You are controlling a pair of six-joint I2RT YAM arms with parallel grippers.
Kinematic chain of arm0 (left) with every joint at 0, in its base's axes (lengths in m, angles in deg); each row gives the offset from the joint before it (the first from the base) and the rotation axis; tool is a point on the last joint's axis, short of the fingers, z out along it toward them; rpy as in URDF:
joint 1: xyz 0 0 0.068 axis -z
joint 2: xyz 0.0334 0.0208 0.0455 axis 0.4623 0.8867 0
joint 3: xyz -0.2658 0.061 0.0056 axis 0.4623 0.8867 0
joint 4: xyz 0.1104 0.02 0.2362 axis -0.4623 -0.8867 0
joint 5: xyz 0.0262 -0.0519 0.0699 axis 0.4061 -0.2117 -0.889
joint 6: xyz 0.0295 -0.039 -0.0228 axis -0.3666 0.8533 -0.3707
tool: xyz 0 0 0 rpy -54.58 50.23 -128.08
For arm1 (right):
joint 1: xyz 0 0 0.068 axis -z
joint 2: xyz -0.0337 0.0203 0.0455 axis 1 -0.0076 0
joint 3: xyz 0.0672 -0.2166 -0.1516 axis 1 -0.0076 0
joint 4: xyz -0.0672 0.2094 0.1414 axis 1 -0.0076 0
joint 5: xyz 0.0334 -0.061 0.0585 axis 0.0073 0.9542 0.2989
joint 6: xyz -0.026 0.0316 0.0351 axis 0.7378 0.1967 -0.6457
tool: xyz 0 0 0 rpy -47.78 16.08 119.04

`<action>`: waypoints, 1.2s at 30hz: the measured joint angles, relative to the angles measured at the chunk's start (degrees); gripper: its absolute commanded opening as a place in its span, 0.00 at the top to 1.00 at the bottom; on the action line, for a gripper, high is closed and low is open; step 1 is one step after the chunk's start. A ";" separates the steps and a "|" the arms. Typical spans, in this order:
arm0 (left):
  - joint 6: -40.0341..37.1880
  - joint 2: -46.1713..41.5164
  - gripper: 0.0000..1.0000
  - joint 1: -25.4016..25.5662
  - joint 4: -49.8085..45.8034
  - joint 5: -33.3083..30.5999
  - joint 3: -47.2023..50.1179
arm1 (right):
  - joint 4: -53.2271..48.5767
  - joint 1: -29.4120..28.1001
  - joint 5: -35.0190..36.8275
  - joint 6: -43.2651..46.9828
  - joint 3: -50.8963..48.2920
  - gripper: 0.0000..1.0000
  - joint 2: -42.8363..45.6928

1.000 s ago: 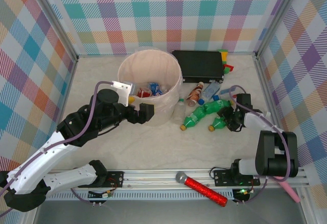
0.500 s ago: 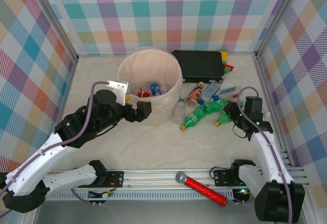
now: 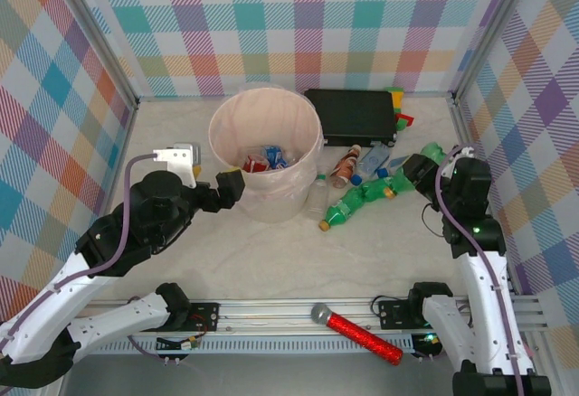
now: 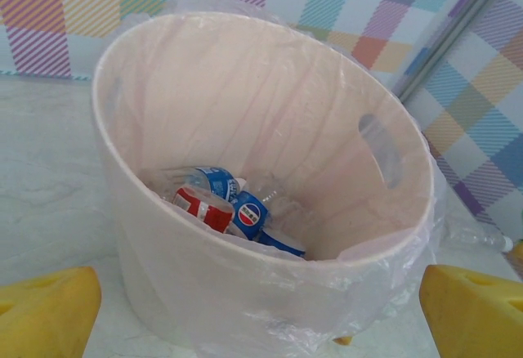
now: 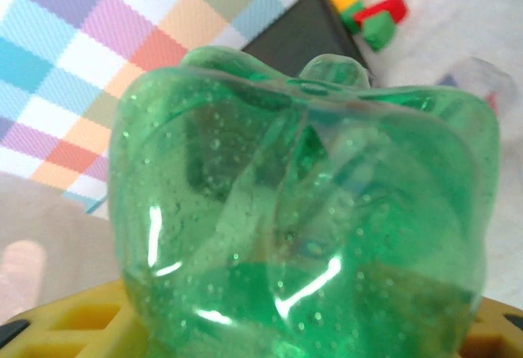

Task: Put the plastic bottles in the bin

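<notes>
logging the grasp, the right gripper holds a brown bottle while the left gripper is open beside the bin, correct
Not quite: the bottle in the right gripper is green, not brown, as the right wrist view shows. The left gripper is open beside the bin.

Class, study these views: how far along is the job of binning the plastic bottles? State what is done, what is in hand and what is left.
Done: several labelled bottles lie in the bin.
In hand: the right end effector grips a green bottle; the left end effector stands open beside the bin.
Left: a second green bottle, a brown bottle, a blue-capped bottle and a clear bottle on the table.
</notes>
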 measured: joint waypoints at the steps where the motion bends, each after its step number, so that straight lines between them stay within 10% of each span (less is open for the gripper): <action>1: 0.04 -0.09 0.00 0.00 -0.07 -0.26 0.00 | 0.04 -1.55 0.33 0.13 1.36 0.44 -0.57; 18: 0.26 -3.58 0.00 0.00 -1.27 -3.32 0.11 | 5.55 -35.95 13.49 12.37 30.97 0.45 -23.82; 36: 0.26 -8.00 0.00 0.00 -5.57 -5.33 0.31 | 15.52 -52.28 18.10 36.02 47.08 0.44 -48.96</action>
